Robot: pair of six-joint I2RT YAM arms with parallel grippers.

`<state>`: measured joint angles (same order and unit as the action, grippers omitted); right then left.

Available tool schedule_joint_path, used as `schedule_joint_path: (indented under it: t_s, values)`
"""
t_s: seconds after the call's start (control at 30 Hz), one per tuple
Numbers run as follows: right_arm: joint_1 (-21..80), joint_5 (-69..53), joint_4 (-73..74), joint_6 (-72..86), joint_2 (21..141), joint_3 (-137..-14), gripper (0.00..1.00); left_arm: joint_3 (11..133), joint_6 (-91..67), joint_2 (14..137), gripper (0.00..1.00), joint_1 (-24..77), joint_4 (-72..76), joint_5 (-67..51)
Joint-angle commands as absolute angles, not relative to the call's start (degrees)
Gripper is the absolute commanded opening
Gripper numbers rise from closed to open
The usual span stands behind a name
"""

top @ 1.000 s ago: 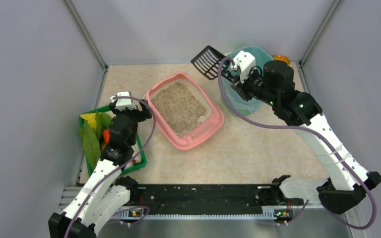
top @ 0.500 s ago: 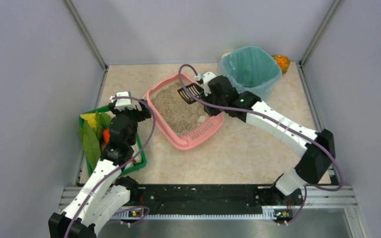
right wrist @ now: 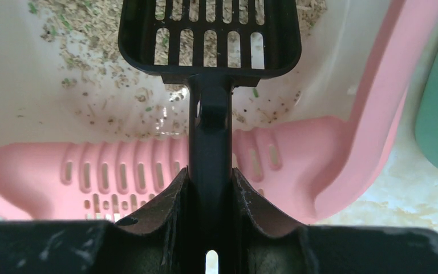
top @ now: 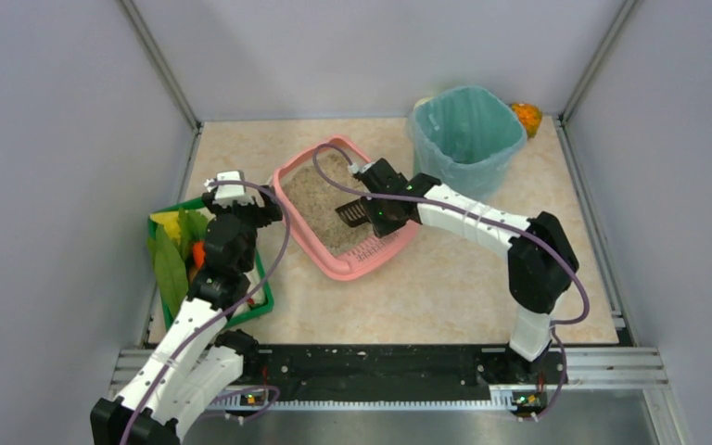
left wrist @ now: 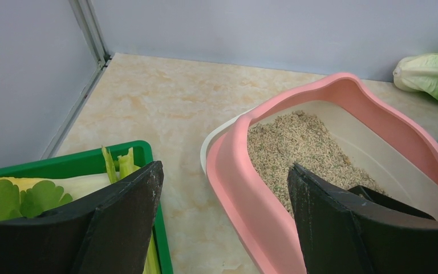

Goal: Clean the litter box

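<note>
The pink litter box lies slantwise mid-table with beige litter inside. It also shows in the left wrist view and the right wrist view, where its slotted ledge is below the scoop. My right gripper is shut on the handle of a black slotted scoop. The scoop head is low inside the box near the ledge end, over thin litter. My left gripper is open and empty, held well above the table between the green tray and the box.
A tall teal-lined bin stands at the back right, with an orange item behind it. A green tray of leafy items lies at the left. A pale green cabbage lies by the back wall.
My right arm has swung from over the teal bin to the litter box, bringing the scoop down inside it and toward the ledge end. The left arm has not moved.
</note>
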<state>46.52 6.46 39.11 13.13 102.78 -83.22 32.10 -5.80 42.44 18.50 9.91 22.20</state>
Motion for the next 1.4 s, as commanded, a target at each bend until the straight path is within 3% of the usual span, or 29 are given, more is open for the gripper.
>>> schedule_joint_path:
  t_s: [0.0,0.2,0.5,0.73,0.9,1.1,1.37]
  values:
    - [47.6,4.8,46.2,12.0,104.1,-91.0,0.08,31.7,-5.5,41.0,0.85,18.7,12.8,22.9]
    - [47.8,4.1,53.7,11.1,105.3,-95.9,0.19,31.8,-5.8,40.7,0.85,18.7,12.7,22.8]
    - [47.7,1.8,59.0,11.0,104.2,-99.2,0.45,32.2,-6.2,38.9,0.85,18.8,11.7,22.4]
    - [47.7,4.9,59.7,11.9,98.3,-99.5,0.52,33.7,-7.8,36.5,0.85,19.3,7.9,22.3]
    - [47.4,14.1,54.5,11.7,88.0,-95.4,0.60,36.7,-9.2,32.4,0.85,19.3,1.9,25.0]
    - [39.3,20.1,39.6,14.3,65.9,-78.2,0.72,41.3,-13.8,25.6,0.87,19.3,-12.7,29.6]
    - [35.9,29.7,36.3,10.5,45.7,-61.9,0.85,47.8,-15.3,20.7,0.91,19.3,-30.4,32.7]
